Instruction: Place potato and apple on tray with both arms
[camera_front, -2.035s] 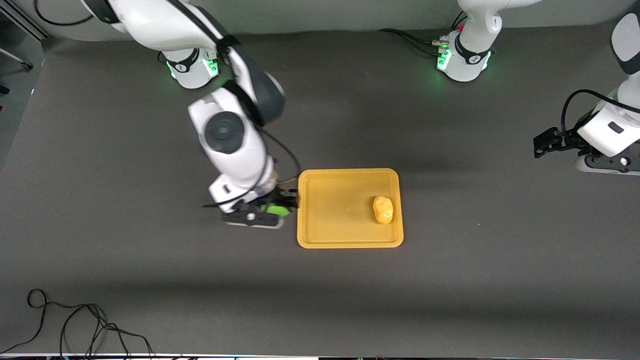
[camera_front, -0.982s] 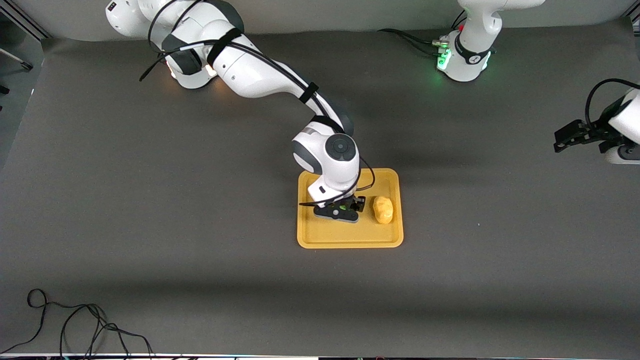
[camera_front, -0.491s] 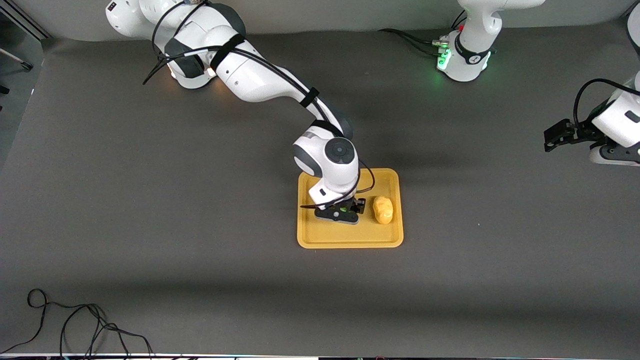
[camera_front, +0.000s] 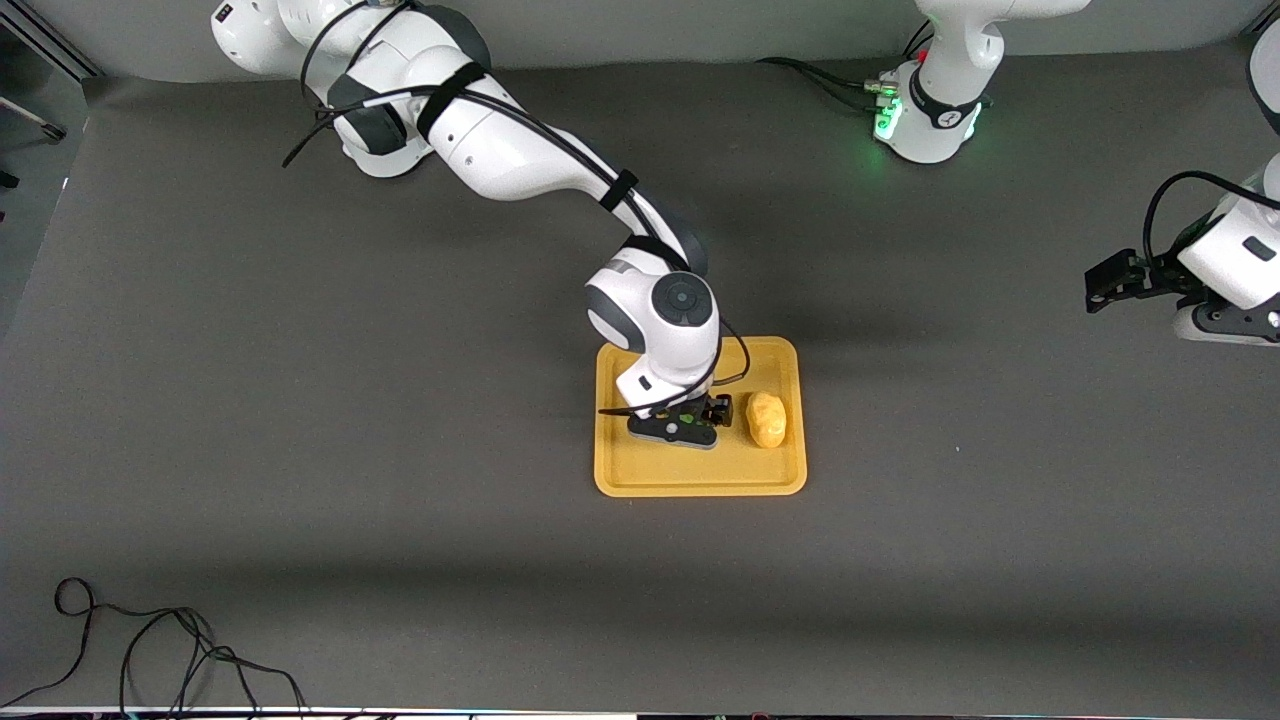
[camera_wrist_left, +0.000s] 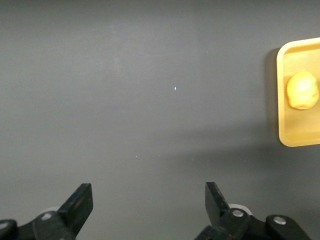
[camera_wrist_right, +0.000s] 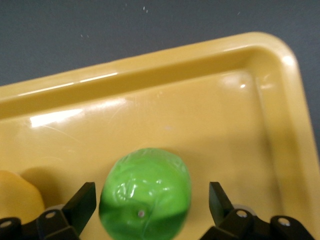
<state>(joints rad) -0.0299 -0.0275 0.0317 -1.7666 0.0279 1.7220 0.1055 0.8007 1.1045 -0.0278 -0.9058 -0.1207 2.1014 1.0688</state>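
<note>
Front: right gripper (camera_front: 690, 418) sits low over the tray (camera_front: 700, 480), potato (camera_front: 767, 419) beside it. Left gripper (camera_front: 1110, 283) waits, spread, over bare table. Right wrist: apple (camera_wrist_right: 146, 199) on the tray between parted fingers (camera_wrist_right: 80, 206), untouched. Looks light, smooth and roll-prone; I'd grip its widest middle.

Between my right gripper's (camera_wrist_right: 147, 205) spread fingers sits the round mottled green apple (camera_wrist_right: 145, 192) on the flat orange-yellow plastic tray (camera_front: 640, 470), beside the lumpy yellow-orange potato (camera_front: 767, 419).
</note>
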